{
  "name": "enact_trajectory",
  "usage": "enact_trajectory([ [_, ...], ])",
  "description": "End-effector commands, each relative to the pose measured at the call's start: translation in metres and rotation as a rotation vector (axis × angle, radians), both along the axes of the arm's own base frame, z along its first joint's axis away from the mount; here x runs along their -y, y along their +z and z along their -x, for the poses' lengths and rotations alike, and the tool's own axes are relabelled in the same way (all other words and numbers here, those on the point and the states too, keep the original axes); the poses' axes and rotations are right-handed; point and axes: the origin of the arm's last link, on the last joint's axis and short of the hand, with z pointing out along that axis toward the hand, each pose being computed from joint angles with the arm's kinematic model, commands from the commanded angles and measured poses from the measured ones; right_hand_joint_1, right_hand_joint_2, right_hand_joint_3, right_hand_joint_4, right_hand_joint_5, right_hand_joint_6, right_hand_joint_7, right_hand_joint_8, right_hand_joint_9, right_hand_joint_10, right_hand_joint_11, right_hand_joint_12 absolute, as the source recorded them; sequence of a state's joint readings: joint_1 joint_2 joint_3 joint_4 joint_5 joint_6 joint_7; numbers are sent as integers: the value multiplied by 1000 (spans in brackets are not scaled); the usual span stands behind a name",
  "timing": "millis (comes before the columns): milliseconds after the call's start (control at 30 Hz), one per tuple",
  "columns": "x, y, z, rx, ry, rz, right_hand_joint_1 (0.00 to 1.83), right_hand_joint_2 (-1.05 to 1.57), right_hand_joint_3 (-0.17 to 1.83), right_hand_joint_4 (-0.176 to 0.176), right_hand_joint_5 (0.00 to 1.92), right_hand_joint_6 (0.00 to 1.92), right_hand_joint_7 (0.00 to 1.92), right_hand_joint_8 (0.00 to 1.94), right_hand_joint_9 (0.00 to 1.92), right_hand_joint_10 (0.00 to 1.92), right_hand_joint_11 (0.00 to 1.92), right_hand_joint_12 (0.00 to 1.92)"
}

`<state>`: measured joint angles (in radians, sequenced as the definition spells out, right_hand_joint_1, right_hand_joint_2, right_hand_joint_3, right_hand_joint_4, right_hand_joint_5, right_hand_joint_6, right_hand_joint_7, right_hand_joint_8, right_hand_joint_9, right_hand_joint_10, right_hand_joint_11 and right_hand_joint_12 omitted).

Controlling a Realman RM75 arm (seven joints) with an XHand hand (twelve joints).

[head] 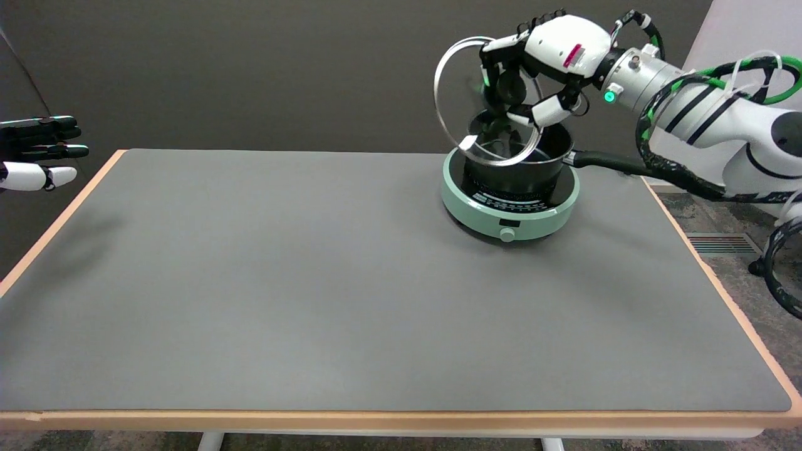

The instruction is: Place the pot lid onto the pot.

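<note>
A dark grey wall stands behind the wide grey-topped table with its pale wood edge [75, 207], and all your work sits at its far right. There, below your fingers, rests the round mint-green induction hob [509, 207] with a knob at its front, and on it the black saucepan [526, 164], whose long black handle runs off toward your arm's side.

Your right hand [544, 59] has its fingers wrapped about the dark knob of the round glass pot lid with a metal rim [482, 103] — so you are gripping the lid. It hangs steeply tilted, nearly on edge: its upper rim reaches up and away from your fingers, its lower rim dips to the saucepan's mouth just under them. Whether that lower edge touches the pan's rim I cannot tell.

You look to be in the placing step, the lid carried over but not yet seated. The next move likely calls for rolling your wrist until the lid lies level — then centring it over the opening, lowering it, and only then spreading your fingers.
</note>
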<state>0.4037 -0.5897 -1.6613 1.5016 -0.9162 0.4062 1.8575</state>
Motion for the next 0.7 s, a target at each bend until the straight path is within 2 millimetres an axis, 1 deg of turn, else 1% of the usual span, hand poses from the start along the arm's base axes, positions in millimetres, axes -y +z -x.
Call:
enact_trajectory([
  [33, 14, 42, -15, 43, -9, 129, 1364, 781, 787, 176, 604, 1504, 893, 1395, 792, 1867, 704, 1255],
  [100, 14, 51, -15, 87, -11, 156, 1364, 780, 788, 176, 604, 1506, 893, 1396, 791, 1867, 704, 1258],
  [167, 12, 57, -13, 89, -13, 181, 1364, 780, 787, 176, 605, 1504, 895, 1393, 792, 1864, 705, 1258],
  [233, 10, 63, -13, 93, -15, 197, 1372, 735, 860, 176, 612, 1490, 919, 1398, 794, 1847, 710, 1245],
  [400, 5, 78, -15, 132, -6, 222, 1374, 718, 886, 176, 617, 1485, 928, 1399, 799, 1835, 714, 1235],
  [600, 0, 79, -20, 111, -15, 167, 1375, 718, 886, 176, 620, 1481, 929, 1397, 811, 1826, 721, 1240],
  [700, -3, 80, -24, 93, -29, 137, 1369, 762, 806, 176, 620, 1492, 911, 1378, 813, 1835, 720, 1260],
])
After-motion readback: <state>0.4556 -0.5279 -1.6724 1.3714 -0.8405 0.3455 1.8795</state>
